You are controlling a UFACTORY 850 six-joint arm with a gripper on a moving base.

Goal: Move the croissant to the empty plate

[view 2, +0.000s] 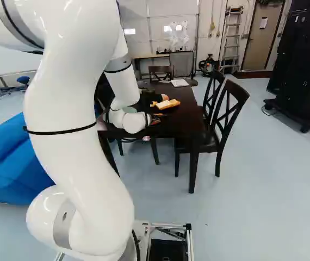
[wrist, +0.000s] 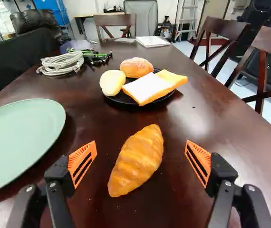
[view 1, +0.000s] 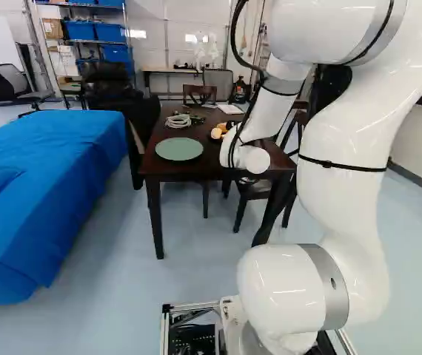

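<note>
- Our arm (view 1: 344, 140) rises from its base, arches high out of both base views and comes back down to the near part of the table (view 1: 218, 164).
- The wrist hangs low there, and our gripper (view 2: 154, 119) reaches forward over the tabletop, toward the far edge.
- In the wrist view our gripper (wrist: 141, 147) has its jaws well apart, with nothing clamped; both orange pads (wrist: 82, 161) stand clear of the croissant (wrist: 138, 159).
- The croissant rests on the table between the two fingers — slanted, its nearer tip toward the finger on the green plate's side.
- The green plate (wrist: 19, 135) sits bare near the table's near left corner, just beside that finger.
- Ahead of the croissant we see a black plate (wrist: 126, 98) bearing bread slices (wrist: 150, 87) and two rolls (wrist: 136, 67) — the coiled cable (wrist: 61, 64) lies beyond the green plate, toward the left edge.
</note>
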